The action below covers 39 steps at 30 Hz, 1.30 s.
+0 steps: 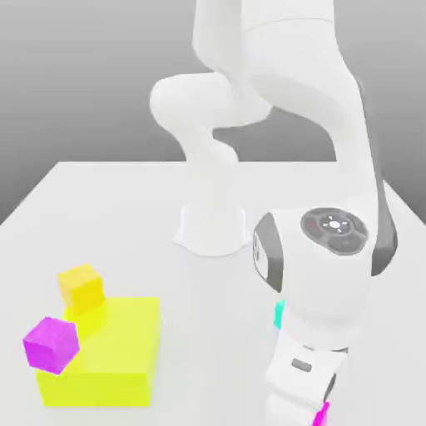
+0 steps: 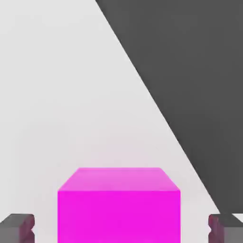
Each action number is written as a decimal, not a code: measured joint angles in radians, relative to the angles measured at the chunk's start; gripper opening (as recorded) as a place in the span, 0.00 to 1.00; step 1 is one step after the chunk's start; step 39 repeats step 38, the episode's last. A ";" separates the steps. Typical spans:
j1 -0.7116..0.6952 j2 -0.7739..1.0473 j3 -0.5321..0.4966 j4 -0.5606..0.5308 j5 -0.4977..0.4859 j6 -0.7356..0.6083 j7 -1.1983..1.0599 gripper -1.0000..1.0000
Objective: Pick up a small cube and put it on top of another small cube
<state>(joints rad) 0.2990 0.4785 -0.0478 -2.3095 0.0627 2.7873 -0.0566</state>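
1. Two dark fingertips [image 2: 18, 227] are seen in the hand view, one to each side of a magenta cube [image 2: 118, 204], with a clear strip of white table [image 2: 57, 95] left between each pad and the cube's flank; the gripper [image 2: 121, 228] is thus judged to be spread and holding nothing.
2. Squarely between the fingers and directly ahead of the hand camera is where that cube lies, so the coming move is thought to turn on a straight closing of the jaws, with little sideways correction called for. No long axis is offered by a cube; its faces appear roughly parallel to the pads.
3. At the exterior view's left, well apart from the gripper, a large yellow block [image 1: 104, 354] is seen, with a small yellow cube [image 1: 81, 287] resting on its far corner and a second magenta cube [image 1: 52, 344] touching its near-left corner, tilted.
4. Toward the exterior view's right, the Panda arm [image 1: 324, 274] is folded steeply downward from its base [image 1: 212, 229], the wrist pointing at the table near the picture's lower edge.
5. Beside the wrist a sliver of teal [image 1: 279, 314] is glimpsed behind the forearm; what it belongs to cannot be told.
6. Below the hand, a magenta edge [image 1: 321, 413] shows, taken to be the cube under the fingers.
7. Lifting is judged not yet begun; the grasp itself remains to be made.
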 joint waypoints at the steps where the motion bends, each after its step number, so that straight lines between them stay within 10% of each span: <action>1: 0.000 0.000 0.000 0.000 0.000 -0.001 0.000 0.00; 11: -0.031 -0.218 -0.059 -0.068 -0.030 -0.149 -0.016 0.00; 29: -0.487 -0.803 -0.350 -0.406 -0.255 -0.381 -0.179 0.00; 35: -0.485 -0.684 -0.401 -0.462 -0.216 -0.212 -0.232 0.00; 36: -0.482 -0.656 -0.406 -0.468 -0.209 -0.177 -0.238 1.00; 39: -0.482 -0.656 -0.406 -0.468 -0.209 -0.177 -0.238 1.00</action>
